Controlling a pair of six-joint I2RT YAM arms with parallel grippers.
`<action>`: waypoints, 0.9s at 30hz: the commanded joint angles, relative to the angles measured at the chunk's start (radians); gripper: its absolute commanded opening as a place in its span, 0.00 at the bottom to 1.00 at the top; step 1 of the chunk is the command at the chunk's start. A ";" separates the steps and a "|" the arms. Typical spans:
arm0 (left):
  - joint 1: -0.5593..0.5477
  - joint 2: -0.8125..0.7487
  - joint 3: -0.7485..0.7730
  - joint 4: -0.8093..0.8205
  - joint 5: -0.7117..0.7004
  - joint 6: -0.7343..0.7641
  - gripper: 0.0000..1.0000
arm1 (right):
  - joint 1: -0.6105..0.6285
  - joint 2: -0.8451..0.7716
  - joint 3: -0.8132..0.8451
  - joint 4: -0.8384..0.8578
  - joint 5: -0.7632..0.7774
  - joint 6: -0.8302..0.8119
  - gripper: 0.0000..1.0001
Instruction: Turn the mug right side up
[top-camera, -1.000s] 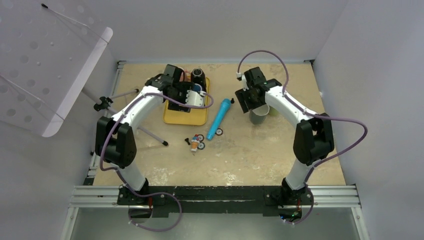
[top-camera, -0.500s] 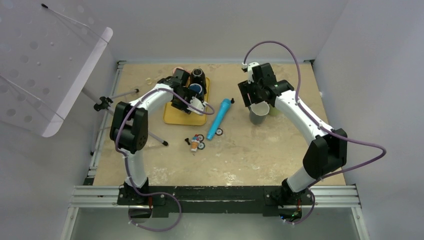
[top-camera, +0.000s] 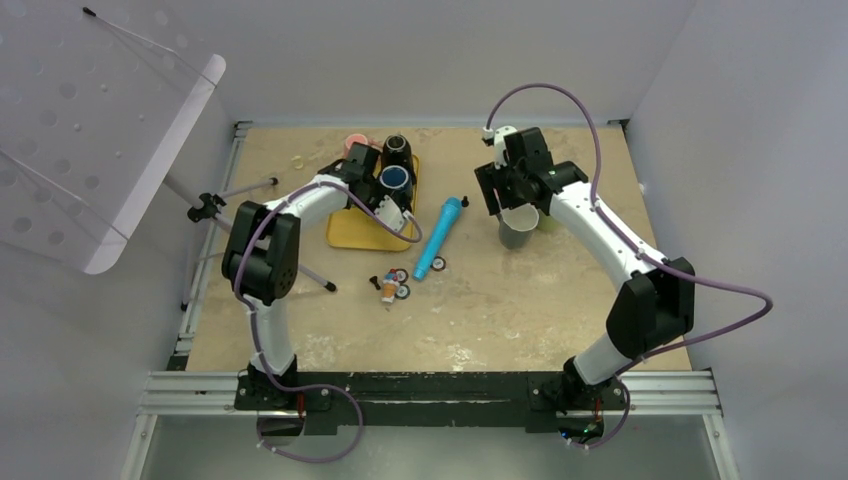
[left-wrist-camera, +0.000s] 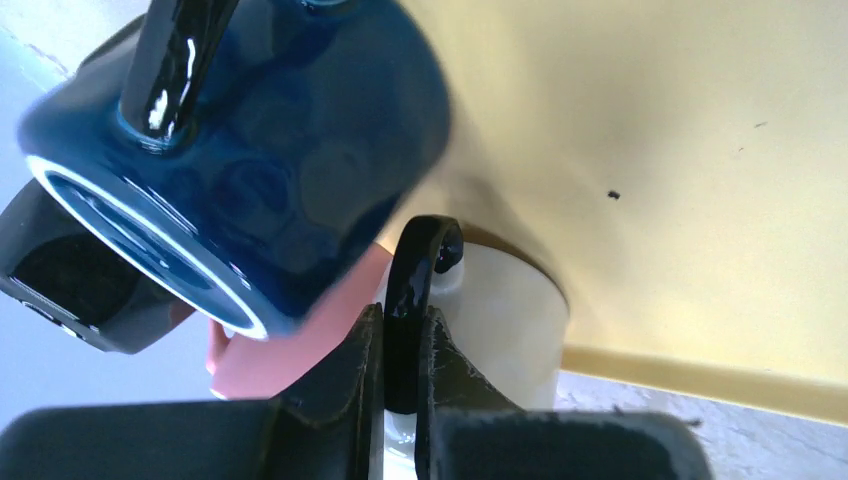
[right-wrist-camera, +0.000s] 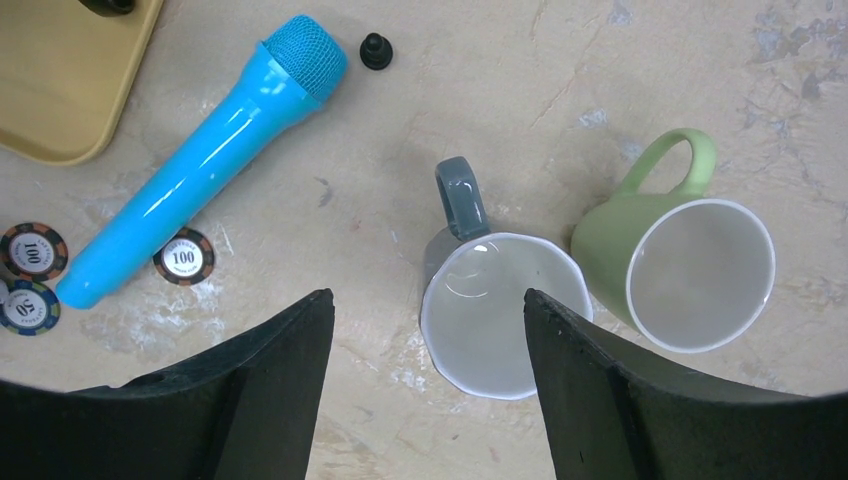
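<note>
A white mug (left-wrist-camera: 500, 310) with a black handle (left-wrist-camera: 412, 290) sits on the yellow tray (left-wrist-camera: 680, 200), one end against the tray floor. My left gripper (left-wrist-camera: 400, 345) is shut on that handle, a finger on each side. In the top view the left gripper (top-camera: 388, 203) is at the tray's back left, by the white mug (top-camera: 402, 217). My right gripper (right-wrist-camera: 427, 297) hangs open over an upright grey mug (right-wrist-camera: 500, 310), holding nothing. It stands at the table's back right in the top view (top-camera: 505, 195).
A dark blue mug (left-wrist-camera: 250, 170), a pink mug (left-wrist-camera: 290, 340) and a black mug (left-wrist-camera: 70, 290) crowd the white one. A green mug (right-wrist-camera: 690, 270) leans beside the grey mug. A blue toy microphone (right-wrist-camera: 200, 165) and poker chips (right-wrist-camera: 183, 257) lie mid-table. A small tripod (top-camera: 210, 207) stands left.
The left gripper has closed onto the white mug's black handle and shifted along the tray. The right arm rose and moved back a little, then held still, staying open.
</note>
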 joint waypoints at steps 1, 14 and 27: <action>0.012 -0.037 -0.049 -0.007 -0.018 -0.009 0.00 | -0.003 -0.058 0.000 0.033 -0.017 -0.011 0.73; 0.014 -0.320 0.167 -0.237 0.274 -0.643 0.00 | -0.001 -0.276 -0.123 0.262 -0.295 0.078 0.75; 0.014 -0.436 0.369 -0.194 0.562 -1.528 0.00 | 0.140 -0.235 -0.435 1.272 -0.804 0.599 0.98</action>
